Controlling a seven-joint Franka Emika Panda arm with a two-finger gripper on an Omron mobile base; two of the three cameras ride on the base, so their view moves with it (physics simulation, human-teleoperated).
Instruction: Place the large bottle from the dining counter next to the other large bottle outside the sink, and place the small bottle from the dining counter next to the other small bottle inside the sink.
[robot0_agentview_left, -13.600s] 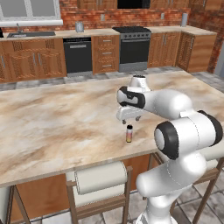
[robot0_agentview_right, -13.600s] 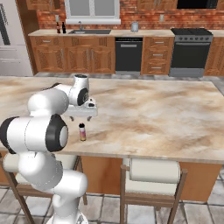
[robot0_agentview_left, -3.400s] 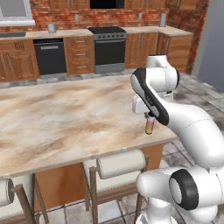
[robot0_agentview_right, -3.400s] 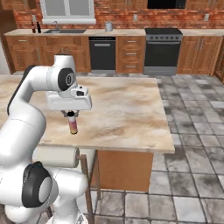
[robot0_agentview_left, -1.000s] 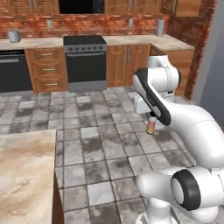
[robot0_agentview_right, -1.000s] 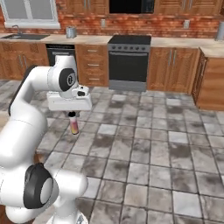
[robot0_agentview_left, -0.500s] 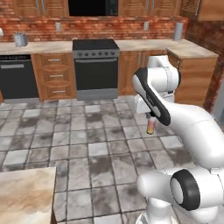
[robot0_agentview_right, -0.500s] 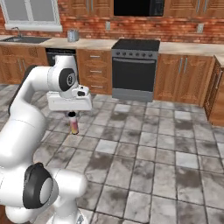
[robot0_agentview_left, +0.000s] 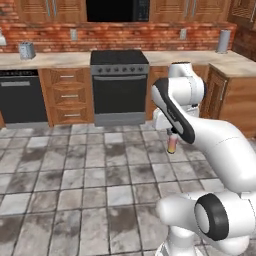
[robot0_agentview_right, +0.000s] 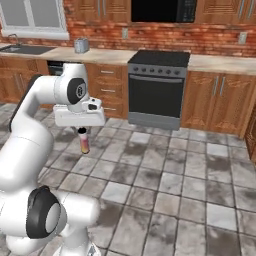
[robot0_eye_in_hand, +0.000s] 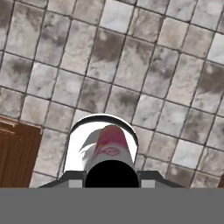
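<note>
My gripper (robot0_agentview_left: 172, 137) is shut on a small bottle (robot0_agentview_left: 172, 145) with a pale body and a reddish label, and it hangs upright over the grey tiled floor. From the right base view the same bottle (robot0_agentview_right: 84, 142) hangs under the gripper (robot0_agentview_right: 83, 131), in front of the wooden drawers. The hand view looks straight down the bottle (robot0_eye_in_hand: 111, 146), with its dark cap nearest and the floor tiles beyond. The sink (robot0_agentview_right: 24, 50) lies in the back counter at the far left, under the window.
A black stove (robot0_agentview_left: 120, 84) stands against the brick back wall, also seen as the stove (robot0_agentview_right: 159, 87) from the right base. A dishwasher (robot0_agentview_left: 16, 100) sits left of it. A metal canister (robot0_agentview_right: 81, 46) stands on the counter. A wooden side counter (robot0_agentview_left: 235, 92) juts out on the right.
The whole scene has shifted because the base has moved: the stove has slid rightward in both base views. The arm and the held bottle keep the same pose.
</note>
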